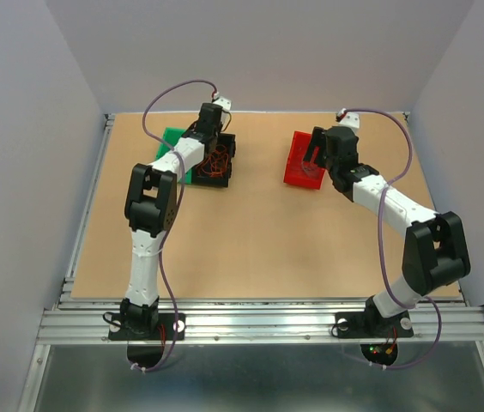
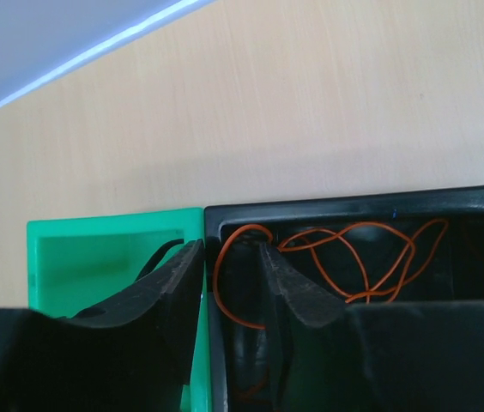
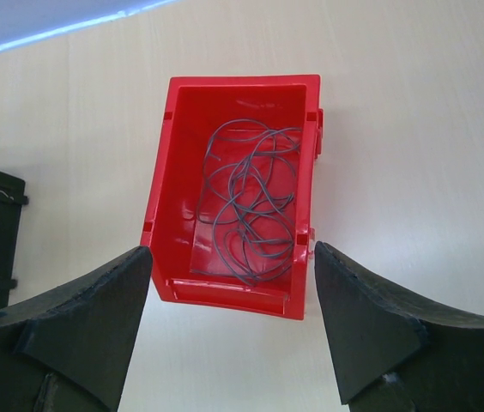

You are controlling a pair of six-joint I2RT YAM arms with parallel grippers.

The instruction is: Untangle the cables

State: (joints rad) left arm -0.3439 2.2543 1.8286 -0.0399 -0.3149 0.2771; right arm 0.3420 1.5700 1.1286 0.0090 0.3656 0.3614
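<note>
Left hand: a bit apart, over green plastic bin and black plastic bin.
Thin curly orange wires: inside black bin.
Right hand: wide apart above red plastic bin.
Risk: grabbing walls, not wires.

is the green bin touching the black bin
Touching. The left wrist view shows the green plastic bin flush against the black plastic bin, with no gap between.

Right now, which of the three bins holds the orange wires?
The black bin, right beside the green bin: orange wires loop inside it. The red bin, standing apart, holds grey wires instead.
</note>
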